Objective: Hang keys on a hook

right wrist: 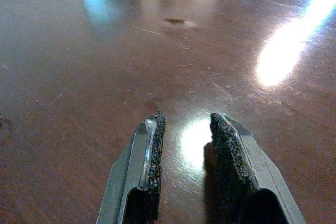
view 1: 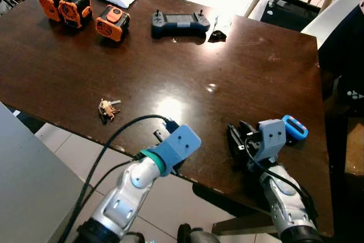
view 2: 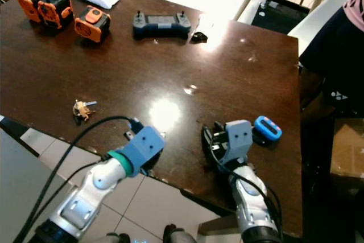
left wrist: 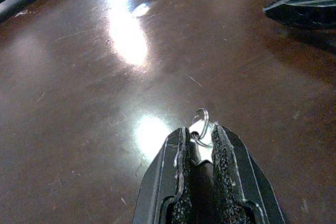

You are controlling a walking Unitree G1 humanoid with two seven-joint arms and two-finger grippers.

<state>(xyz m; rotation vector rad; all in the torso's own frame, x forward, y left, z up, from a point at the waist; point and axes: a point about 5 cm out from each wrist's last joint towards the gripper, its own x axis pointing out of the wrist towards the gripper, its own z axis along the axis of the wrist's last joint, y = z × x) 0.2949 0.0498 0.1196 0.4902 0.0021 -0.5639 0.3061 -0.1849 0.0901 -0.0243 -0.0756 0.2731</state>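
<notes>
Head views: both grippers are resting at the near edge of the dark table (view 1: 239, 61), with a bunch of keys (view 1: 108, 108) lying far-left of them and orange cases (view 1: 112, 23) and a controller (view 1: 180, 23) lying along the far side. Left wrist view: the left gripper (left wrist: 201, 139) is pinching a silver key ring (left wrist: 200, 124) between nearly closed fingers. Right wrist view: the right gripper (right wrist: 185, 127) is hovering over bare wood, its fingers parted around nothing.

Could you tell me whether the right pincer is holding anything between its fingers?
No, the right pincer is open, with bare brown table showing through its gap.
</notes>
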